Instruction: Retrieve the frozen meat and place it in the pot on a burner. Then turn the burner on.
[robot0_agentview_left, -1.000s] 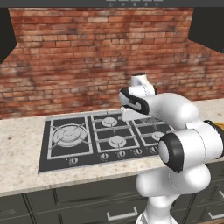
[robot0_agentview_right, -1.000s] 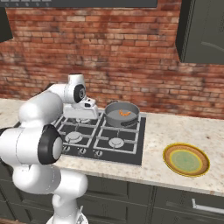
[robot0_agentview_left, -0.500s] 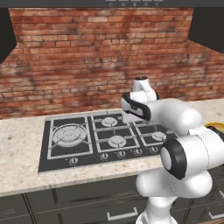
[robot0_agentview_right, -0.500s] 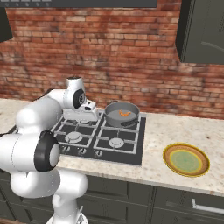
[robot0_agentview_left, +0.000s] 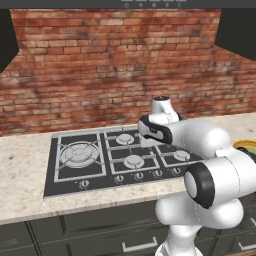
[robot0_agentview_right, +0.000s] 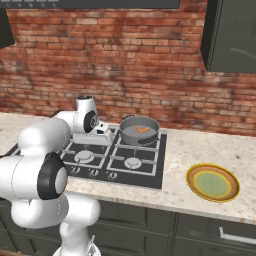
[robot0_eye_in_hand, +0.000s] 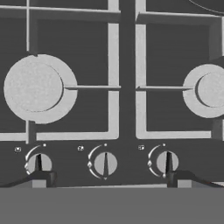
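Observation:
The grey pot sits on the hob's back right burner, and the orange-red frozen meat lies inside it. My gripper hangs over the middle of the hob, left of the pot and apart from it. It points straight down. In the hand view my gripper is open and holds nothing, with its fingertips spread wide above the row of knobs. The middle knob lies between the tips, and the outer ones sit just above each tip.
A flat yellow-green plate rests on the counter right of the hob. Two front burners show above the knobs. A brick wall backs the counter. A large burner takes up the hob's left end.
My hand has moved down, toward the hob, and now hangs over the knob row. The meat stays in the pot.

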